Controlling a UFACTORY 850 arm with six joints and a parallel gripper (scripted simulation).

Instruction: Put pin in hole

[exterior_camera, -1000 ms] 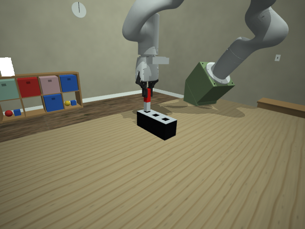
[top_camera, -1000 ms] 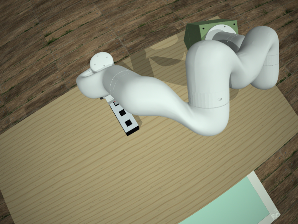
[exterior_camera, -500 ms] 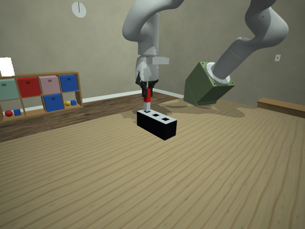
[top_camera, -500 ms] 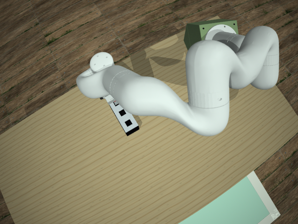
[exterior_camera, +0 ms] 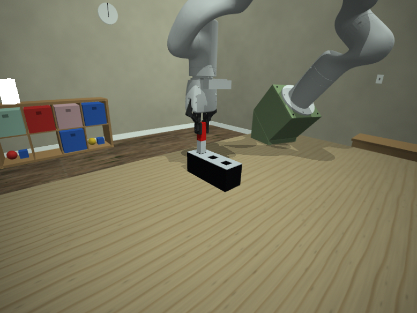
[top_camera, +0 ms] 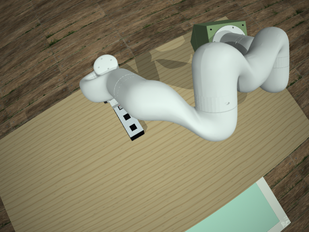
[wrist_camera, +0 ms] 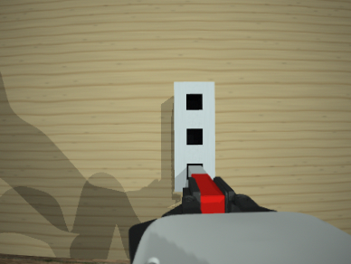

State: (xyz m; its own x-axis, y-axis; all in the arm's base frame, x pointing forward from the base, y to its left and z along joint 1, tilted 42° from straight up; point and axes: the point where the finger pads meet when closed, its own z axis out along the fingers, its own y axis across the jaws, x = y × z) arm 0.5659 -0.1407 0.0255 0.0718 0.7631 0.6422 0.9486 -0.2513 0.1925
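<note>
Grey-green walls w/ round clock [exterior_camera: 108, 13], white skirting. Dark plank floor [exterior_camera: 67, 165]. Shelf [exterior_camera: 108, 121] w/ coloured bins at left. Low bench [exterior_camera: 384, 144] at right.

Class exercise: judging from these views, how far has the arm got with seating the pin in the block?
Done: the pin is picked up, red end up, and stands in the block's end hole. In hand: the gripper is shut on the red part, and grey shaft shows above the block. Left: either the pin sinks further, or another hole must be tried; then release.
</note>
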